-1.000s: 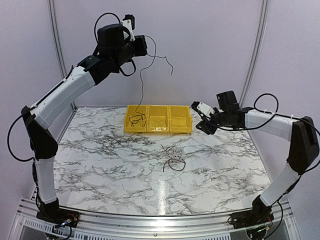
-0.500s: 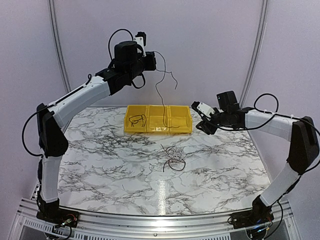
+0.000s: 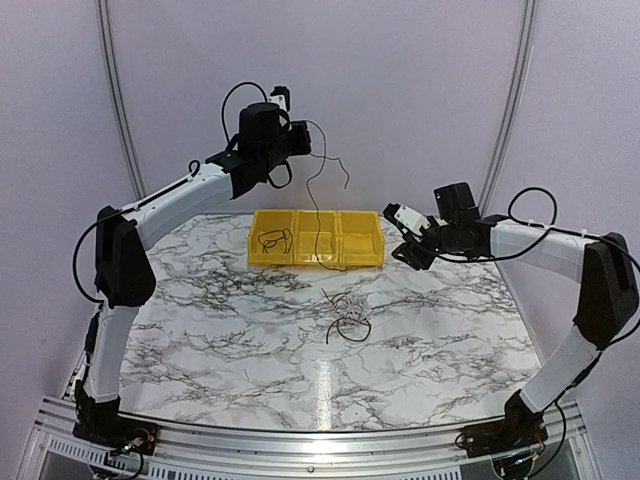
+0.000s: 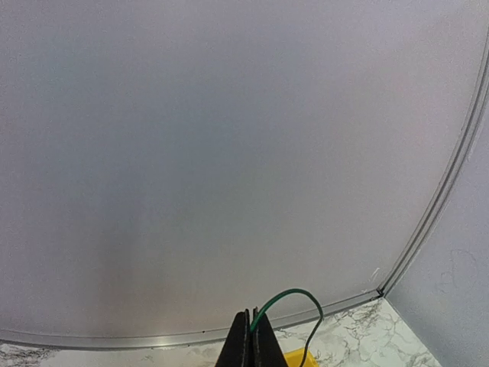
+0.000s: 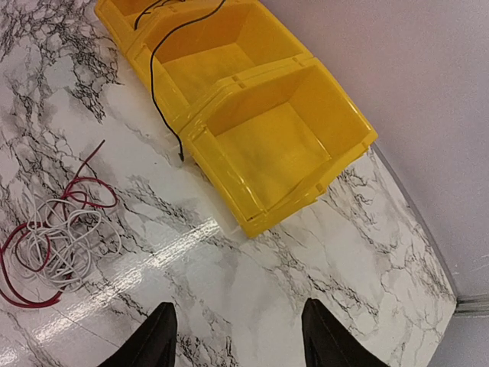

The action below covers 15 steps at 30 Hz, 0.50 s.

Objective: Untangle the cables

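High above the back of the table, my left gripper (image 3: 303,140) (image 4: 253,336) is shut on a thin dark-green cable (image 3: 318,215) (image 4: 294,293). That cable hangs down to the front rim of the yellow tray's (image 3: 360,258) middle compartment and also shows in the right wrist view as a dark line (image 5: 155,82). A small tangle of red and pale cables (image 3: 348,318) (image 5: 53,237) lies on the marble in front of the tray. A black cable (image 3: 272,240) sits in the tray's left compartment. My right gripper (image 3: 408,245) (image 5: 241,336) hovers open to the right of the tray, with nothing between its fingers.
The yellow tray (image 5: 336,164) has three compartments and stands at the back middle of the marble table (image 3: 200,330); its right compartment holds nothing. A pale flat wall (image 4: 229,153) closes off the back.
The left arm has swung right and a little lower, carrying the hanging cable from over the left compartment to over the middle one. The right arm has not moved.
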### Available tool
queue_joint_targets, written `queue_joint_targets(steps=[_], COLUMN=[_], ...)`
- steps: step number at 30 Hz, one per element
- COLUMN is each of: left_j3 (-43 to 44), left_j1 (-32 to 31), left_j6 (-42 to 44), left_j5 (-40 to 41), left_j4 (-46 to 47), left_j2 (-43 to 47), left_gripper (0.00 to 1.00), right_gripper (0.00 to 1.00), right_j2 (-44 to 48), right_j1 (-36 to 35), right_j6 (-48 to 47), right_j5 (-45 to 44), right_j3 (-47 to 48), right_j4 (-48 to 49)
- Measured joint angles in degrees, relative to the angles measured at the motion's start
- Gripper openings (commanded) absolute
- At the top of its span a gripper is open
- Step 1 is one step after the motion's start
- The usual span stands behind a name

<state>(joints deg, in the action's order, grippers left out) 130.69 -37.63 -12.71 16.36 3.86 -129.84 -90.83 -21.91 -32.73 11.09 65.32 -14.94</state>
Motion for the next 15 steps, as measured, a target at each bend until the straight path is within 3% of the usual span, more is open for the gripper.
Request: queue_joint_targets(steps=[15], left_j3=[10.16], left_j1=[0.55], left_j6=[1.33], left_j5=[-2.45], left_j4=[7.58], left_j2=[-0.24], left_gripper=[0.00], right_gripper=[0.56], right_j2=[-0.09], right_j1=[0.04], right_j6=[0.04], right_j5=[0.31], right_j3=[0.00], right_j4=[0.02])
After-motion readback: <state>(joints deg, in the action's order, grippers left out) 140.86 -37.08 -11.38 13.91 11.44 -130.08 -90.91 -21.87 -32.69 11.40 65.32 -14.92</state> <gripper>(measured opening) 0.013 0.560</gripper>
